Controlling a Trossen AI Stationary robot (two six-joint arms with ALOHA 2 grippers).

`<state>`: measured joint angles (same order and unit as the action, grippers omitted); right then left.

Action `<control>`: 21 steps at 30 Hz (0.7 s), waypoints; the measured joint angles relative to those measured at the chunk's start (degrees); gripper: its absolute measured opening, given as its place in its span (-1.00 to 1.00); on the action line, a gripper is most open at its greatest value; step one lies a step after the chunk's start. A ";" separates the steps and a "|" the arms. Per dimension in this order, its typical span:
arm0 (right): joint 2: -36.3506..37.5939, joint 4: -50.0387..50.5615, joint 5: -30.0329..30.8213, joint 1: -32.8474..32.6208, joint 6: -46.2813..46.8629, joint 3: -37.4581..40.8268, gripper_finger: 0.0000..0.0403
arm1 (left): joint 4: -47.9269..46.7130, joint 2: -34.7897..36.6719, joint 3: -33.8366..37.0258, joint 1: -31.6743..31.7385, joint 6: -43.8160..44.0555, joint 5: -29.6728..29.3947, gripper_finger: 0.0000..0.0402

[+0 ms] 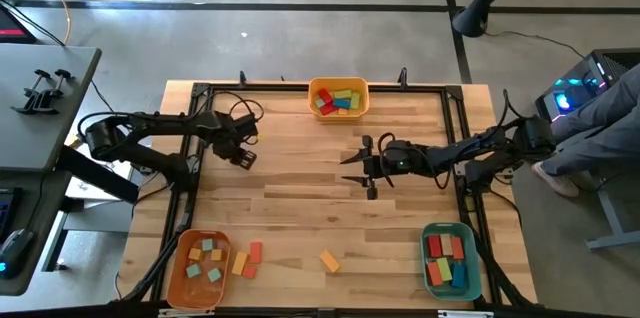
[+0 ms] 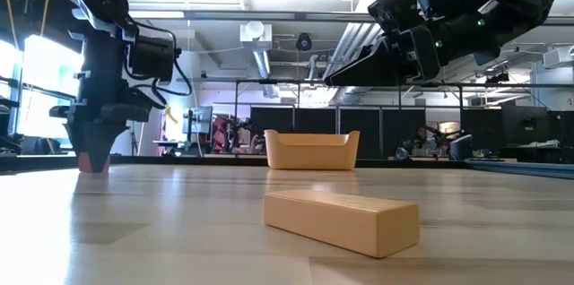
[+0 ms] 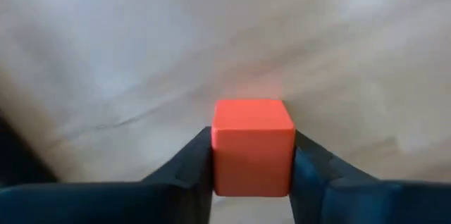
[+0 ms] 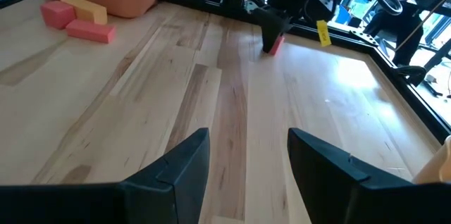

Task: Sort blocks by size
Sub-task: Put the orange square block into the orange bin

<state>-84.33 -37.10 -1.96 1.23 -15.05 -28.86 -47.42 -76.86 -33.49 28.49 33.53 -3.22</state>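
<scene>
One red cube [image 3: 252, 146] sat pinched between the left gripper's [image 1: 244, 157] fingers [image 3: 184, 170], low on the table [image 1: 300, 198] near its left edge. Risk: held only by its upper part, it could twist or slip on lifting. Right gripper [image 1: 366, 165], mid-table, fingers parted, empty.

Loose blocks: orange bar [image 1: 329, 261], near front edge; three more [image 1: 246, 259] beside the orange bin [image 1: 182, 283] (front-left corner). Yellow bin [image 1: 339, 84] at back edge, teal bin [image 1: 448, 228] front-right. Middle lay open; the frame rail along the left edge could snag the arm.
</scene>
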 joint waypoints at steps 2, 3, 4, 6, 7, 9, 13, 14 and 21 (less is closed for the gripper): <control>-0.01 -0.01 0.00 0.00 0.00 0.00 -0.07 | 1.32 0.02 -0.12 -2.26 0.32 1.31 -0.54; -0.02 0.00 0.00 0.00 0.00 0.00 -0.07 | 1.71 -0.04 -0.36 -3.67 0.49 1.57 -0.54; -0.02 -0.02 0.00 0.00 0.00 0.00 -0.07 | 2.03 -0.10 -0.69 -5.30 0.71 1.85 -0.54; -0.02 0.00 0.00 0.00 0.00 0.00 -0.07 | 3.00 -0.15 -2.02 -9.04 0.41 1.99 -0.54; -0.02 -0.01 0.02 0.00 0.00 0.00 -0.07 | 3.93 -0.12 -2.87 -11.19 -0.48 2.24 -0.54; -0.02 -0.02 0.02 0.00 0.00 0.00 -0.07 | 5.69 -0.11 -4.89 -16.20 -4.05 3.61 -0.54; -0.02 -0.04 0.02 0.00 0.00 0.00 -0.07 | 7.96 -0.11 -9.98 -27.18 -8.72 4.43 -0.54; -0.02 -0.04 0.02 0.01 0.00 0.00 -0.07 | 7.90 -0.11 -11.49 -29.85 -9.40 4.31 -0.54; -0.04 -0.51 0.04 0.00 0.02 0.00 -0.07 | 7.98 -1.68 -20.30 -48.78 -13.15 3.38 -0.54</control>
<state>-84.38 -37.61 -1.91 1.23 -15.03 -28.86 -39.44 -78.54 -53.79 -20.28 20.39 0.15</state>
